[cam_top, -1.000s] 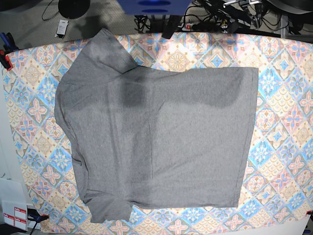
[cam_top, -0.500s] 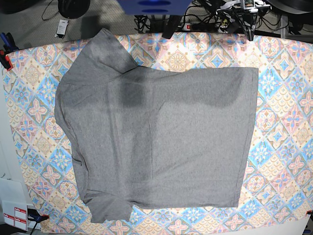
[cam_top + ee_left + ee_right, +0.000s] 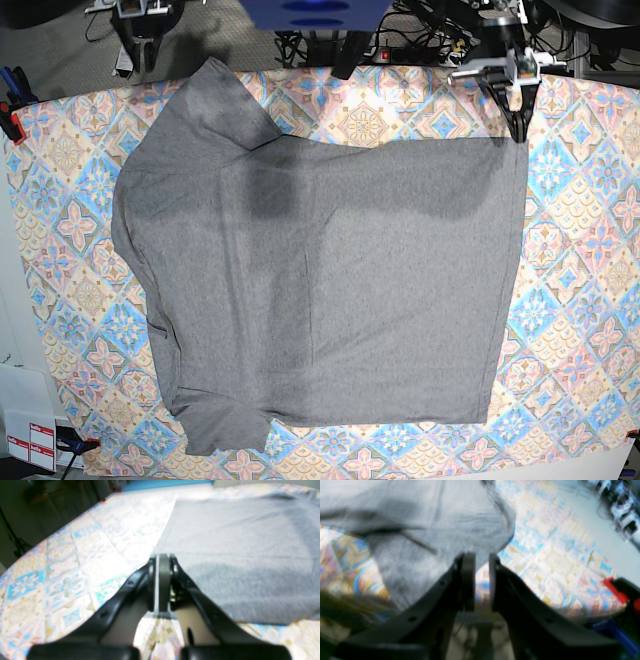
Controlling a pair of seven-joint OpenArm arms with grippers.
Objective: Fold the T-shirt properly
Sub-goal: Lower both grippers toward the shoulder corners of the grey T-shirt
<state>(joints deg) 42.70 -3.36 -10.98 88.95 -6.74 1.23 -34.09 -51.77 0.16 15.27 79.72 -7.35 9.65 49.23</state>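
From where I'm driving this, the T-shirt (image 3: 320,270) is lying flat across the middle of the patterned tablecloth (image 3: 580,300). Its hem runs down the 3 o'clock side and its sleeves poke out at roughly 11 and 7 o'clock.

The left gripper (image 3: 515,125) is up at about 1 o'clock, right over the shirt's top hem corner. On its wrist cam the left gripper (image 3: 161,562) has its fingers pressed together with nothing visibly between them, and the shirt's edge (image 3: 240,560) sits just past the tips. I can't tell from the blur whether it's touching the cloth.

The right gripper (image 3: 140,35) is at about 11 o'clock, off the far edge of the table. On its own cam the right gripper (image 3: 480,565) shows a narrow gap between the fingers, nothing in it, with the shirt sleeve (image 3: 440,530) right beyond. A red clamp (image 3: 620,590) sits at 3 o'clock in that view.
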